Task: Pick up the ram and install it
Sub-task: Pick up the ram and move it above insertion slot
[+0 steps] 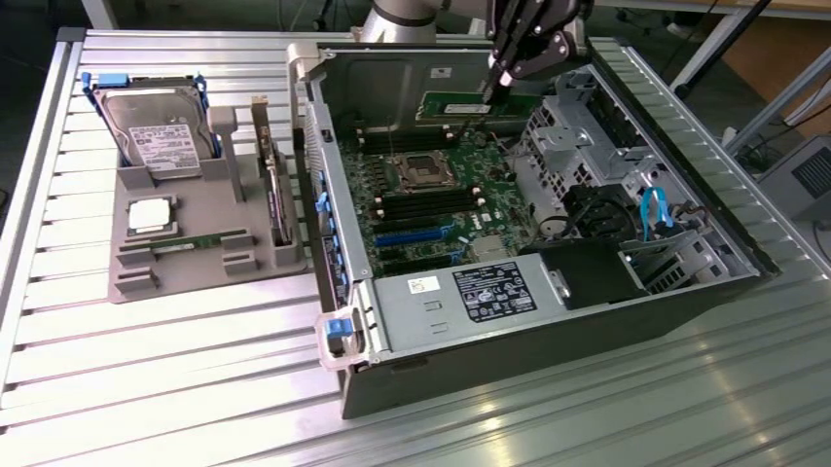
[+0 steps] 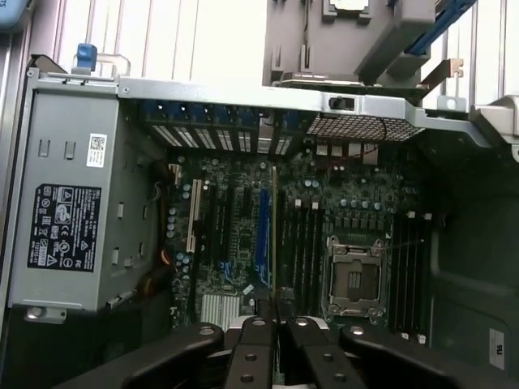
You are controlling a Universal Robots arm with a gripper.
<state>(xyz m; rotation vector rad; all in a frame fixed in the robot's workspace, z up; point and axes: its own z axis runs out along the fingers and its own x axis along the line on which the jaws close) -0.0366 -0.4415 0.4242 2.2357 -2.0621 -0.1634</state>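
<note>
Gripper (image 1: pixel 497 89): jaws were narrow, clamped on the ram (image 1: pixel 461 106), which was held on edge over the far end of the open case (image 1: pixel 546 360).
Beneath it lay the motherboard (image 1: pixel 468 195), with socket (image 1: pixel 422 173) and black slots (image 1: pixel 405 204).
Power supply (image 1: pixel 484 292) sat at the near end.
Drive cage (image 1: pixel 578 131) stood just to the exterior view's right of the gripper.
Tray (image 1: pixel 143 282) lay well apart at the exterior view's left, and carried a hard drive (image 1: pixel 156 131), processor (image 1: pixel 152 216) and upright card (image 1: pixel 272 185).

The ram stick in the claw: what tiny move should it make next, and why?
Probably ease down toward the memory slots beside the processor socket. The gripper grips the ram edge-down, hanging above the motherboard, roughly parallel to those slots, not yet seated.
</note>
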